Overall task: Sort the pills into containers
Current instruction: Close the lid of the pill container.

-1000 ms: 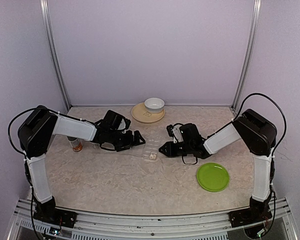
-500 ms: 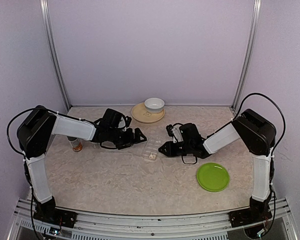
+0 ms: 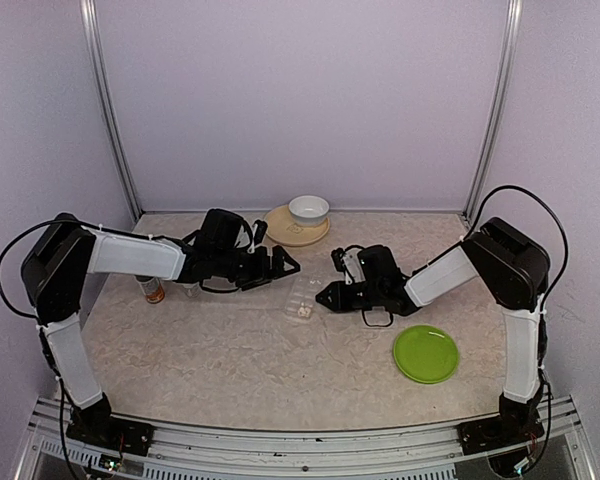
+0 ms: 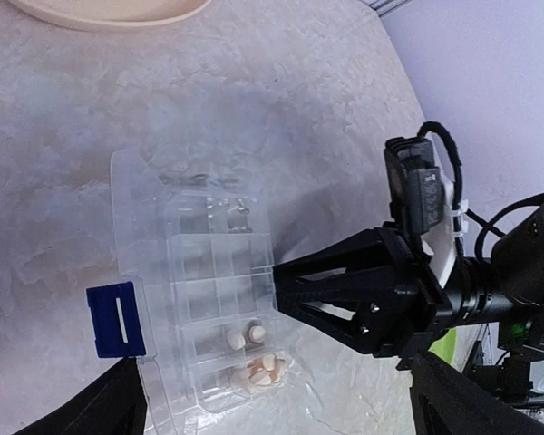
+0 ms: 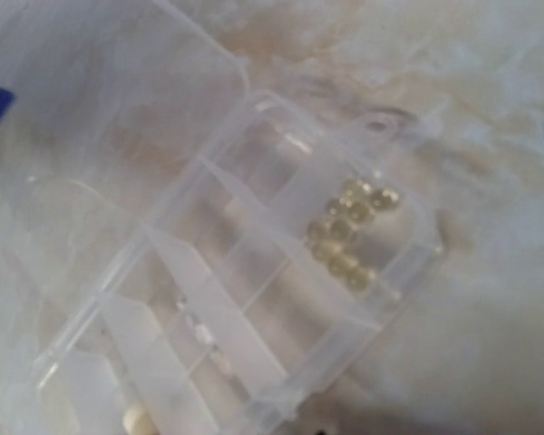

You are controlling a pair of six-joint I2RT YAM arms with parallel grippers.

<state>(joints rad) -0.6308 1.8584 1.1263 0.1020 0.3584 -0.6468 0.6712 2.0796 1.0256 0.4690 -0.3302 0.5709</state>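
Light, slippery pill box (image 4: 213, 299) likely skids, so pinch its outer wall; pills (image 4: 258, 362) tiny, rolly; left gripper (image 3: 283, 262) gaping near it, right gripper (image 3: 323, 298) clenched at its edge.

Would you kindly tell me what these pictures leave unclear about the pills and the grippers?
- Top view: pills in the box are too small to count; the left arm hides part of the bottle.
- Left wrist view: whether the right gripper at the box's edge pinches a pill is too small to tell.
- Right wrist view: blurred; that gripper's fingers are cut off at the bottom edge.
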